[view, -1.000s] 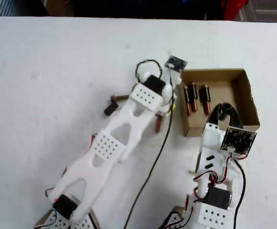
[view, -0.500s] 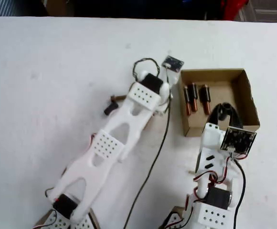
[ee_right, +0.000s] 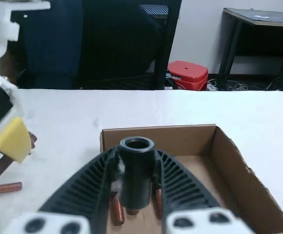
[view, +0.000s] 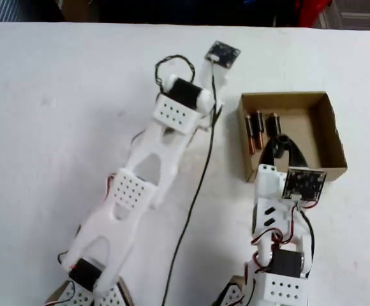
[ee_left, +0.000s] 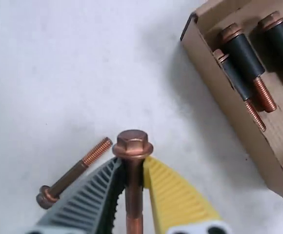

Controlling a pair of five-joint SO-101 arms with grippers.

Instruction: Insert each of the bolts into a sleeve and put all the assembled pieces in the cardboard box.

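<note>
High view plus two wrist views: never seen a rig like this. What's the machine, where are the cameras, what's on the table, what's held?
These are two white robot arms side by side at a table, each ending in a two-finger gripper. The high view looks down from a fixed camera: the left arm stretches up the middle, the right arm ends at the cardboard box. The other two pictures come from cameras on the wrists, looking along each gripper. The left gripper is shut on a copper bolt; a second bolt lies loose on the table beside it. The right gripper is shut on a black sleeve, held upright over the box. Three bolts already in sleeves lie in the box.
</note>
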